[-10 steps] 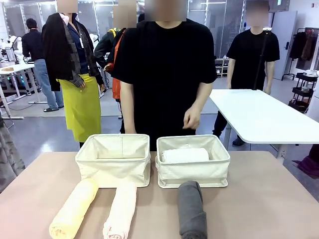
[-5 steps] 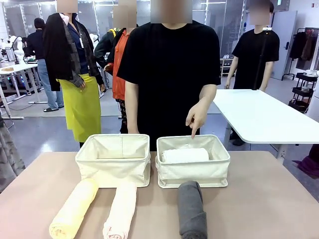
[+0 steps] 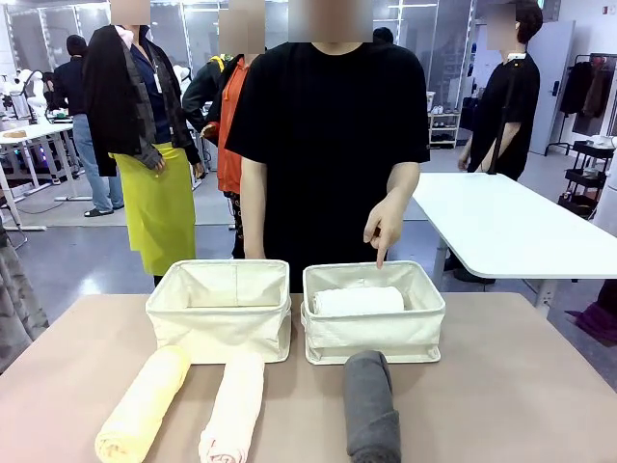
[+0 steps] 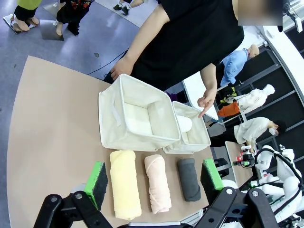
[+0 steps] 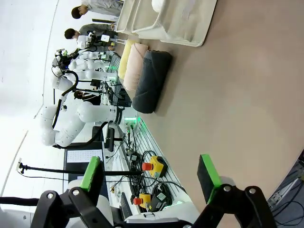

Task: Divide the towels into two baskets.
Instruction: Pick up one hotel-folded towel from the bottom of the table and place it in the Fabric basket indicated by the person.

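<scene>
At the table's [image 3: 521, 386] far middle the baskets stand side by side: the left basket [image 3: 220, 333] is empty and the right basket [image 3: 374, 338] has the white towel [image 3: 357, 301] lying across it. Nearer lie the yellow towel [image 3: 143, 403] and pink towel [image 3: 233, 410], before the left basket, and the grey towel [image 3: 371, 405], its far end at the right basket's near wall. A person's hand [image 3: 384, 227] points down over that basket's far rim. The left gripper [image 4: 154, 175] and right gripper [image 5: 149, 175] hang wide open, holding nothing. A pinch at one end would likely let a roll sag or unwind. A towel dragged over a soft wall could fold it or shove the basket. Reaching into the right basket risks meeting the hand.
</scene>
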Robot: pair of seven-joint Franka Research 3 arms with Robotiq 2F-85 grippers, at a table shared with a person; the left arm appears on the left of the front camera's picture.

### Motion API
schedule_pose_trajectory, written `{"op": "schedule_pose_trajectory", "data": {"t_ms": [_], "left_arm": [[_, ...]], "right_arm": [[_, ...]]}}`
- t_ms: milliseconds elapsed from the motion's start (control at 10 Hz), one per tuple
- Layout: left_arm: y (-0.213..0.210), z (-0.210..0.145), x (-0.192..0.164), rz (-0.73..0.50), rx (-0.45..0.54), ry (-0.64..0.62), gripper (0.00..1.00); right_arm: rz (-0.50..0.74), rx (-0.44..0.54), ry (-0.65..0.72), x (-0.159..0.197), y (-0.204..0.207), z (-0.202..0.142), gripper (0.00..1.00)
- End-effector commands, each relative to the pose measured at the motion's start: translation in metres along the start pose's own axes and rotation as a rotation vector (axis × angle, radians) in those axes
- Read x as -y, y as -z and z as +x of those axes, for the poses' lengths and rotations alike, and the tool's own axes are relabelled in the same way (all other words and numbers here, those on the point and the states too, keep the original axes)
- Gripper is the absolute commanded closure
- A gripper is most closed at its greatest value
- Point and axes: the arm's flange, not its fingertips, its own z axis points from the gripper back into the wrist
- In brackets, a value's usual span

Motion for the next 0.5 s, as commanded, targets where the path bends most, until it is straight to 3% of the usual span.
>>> {"op": "schedule_pose_trajectory", "data": {"t_ms": [0,200,400], "left_arm": [[0.000,0.003,0.000,-0.018,0.012,0.000,0.00],[0.000,0.003,0.000,-0.018,0.012,0.000,0.00],[0.000,0.003,0.000,-0.018,0.012,0.000,0.00]], "right_arm": [[-0.082,-0.057,-0.027,-0.028,0.015,0.004,0.00],[-0.230,-0.139,-0.047,-0.094,0.067,0.010,0.00],[-0.389,-0.168,-0.019,-0.135,0.130,0.003,0.00]]}}
